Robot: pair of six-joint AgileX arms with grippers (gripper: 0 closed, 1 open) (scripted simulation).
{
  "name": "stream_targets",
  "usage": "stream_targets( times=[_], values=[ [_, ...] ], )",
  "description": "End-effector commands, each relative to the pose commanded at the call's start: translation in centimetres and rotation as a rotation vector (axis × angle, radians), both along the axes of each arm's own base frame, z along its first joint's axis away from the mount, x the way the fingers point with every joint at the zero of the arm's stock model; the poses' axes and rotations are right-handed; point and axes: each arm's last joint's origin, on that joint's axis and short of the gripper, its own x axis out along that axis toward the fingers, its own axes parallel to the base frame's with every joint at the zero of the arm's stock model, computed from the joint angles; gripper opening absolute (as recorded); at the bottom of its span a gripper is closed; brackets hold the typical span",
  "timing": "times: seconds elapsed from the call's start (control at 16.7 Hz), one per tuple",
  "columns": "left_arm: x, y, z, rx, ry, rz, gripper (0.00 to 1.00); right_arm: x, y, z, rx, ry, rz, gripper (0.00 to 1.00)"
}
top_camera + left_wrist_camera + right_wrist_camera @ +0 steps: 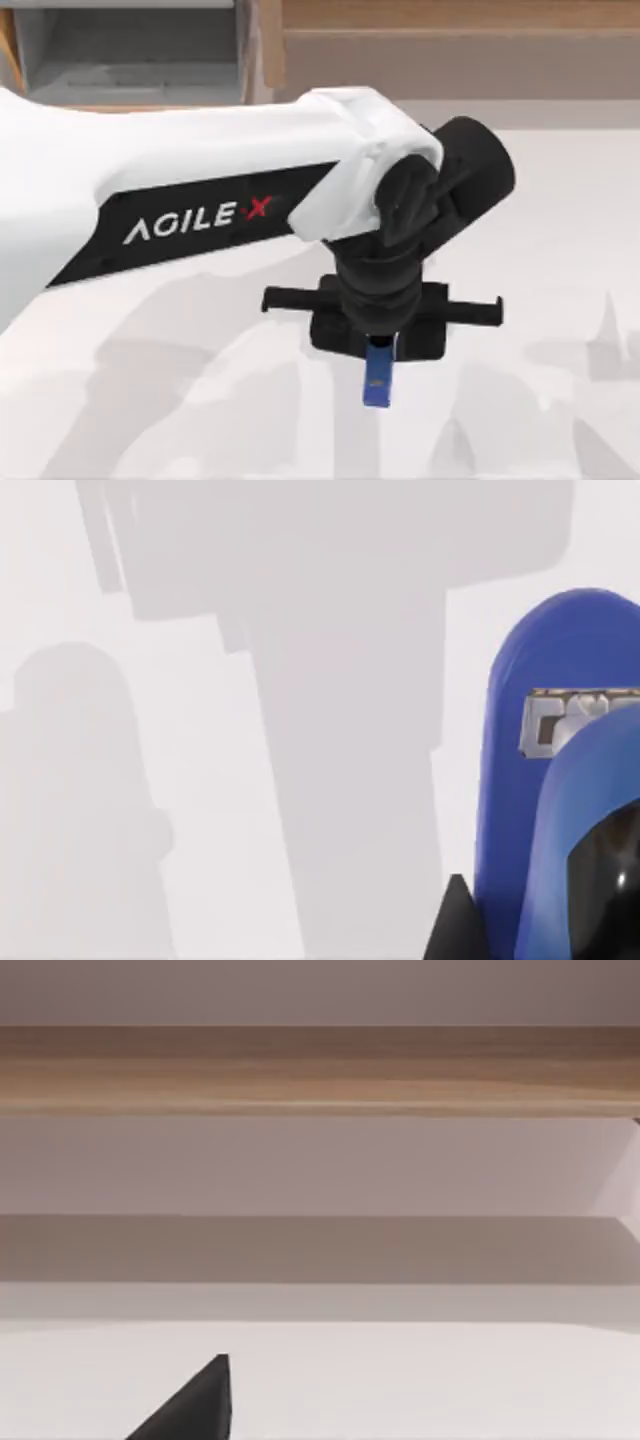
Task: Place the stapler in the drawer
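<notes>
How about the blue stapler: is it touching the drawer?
Apart. The top view shows the stapler under the left claw near the middle, with bare table between it and the drawer at the back left.
</notes>
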Motion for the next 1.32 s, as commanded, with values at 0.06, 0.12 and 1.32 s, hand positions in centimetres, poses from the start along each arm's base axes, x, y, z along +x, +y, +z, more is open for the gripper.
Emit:
stream_targets(
  times=[0.06,0.12,1.32],
  values=[
    [2.3,1.3,1.3,-0.018,-0.023,0.026,0.0,0.0,0.0,0.0,0.0,0.0,0.0,1.0],
    [4.7,2.8,2.6,-0.034,-0.049,0.054,0.0,0.0,0.0,0.0,0.0,0.0,0.0,1.0],
    [24.4,47.7,0.0,0.108,-0.024,0.209,0.0,0.0,0.0,0.0,0.0,0.0,0.0,1.0]
  ],
)
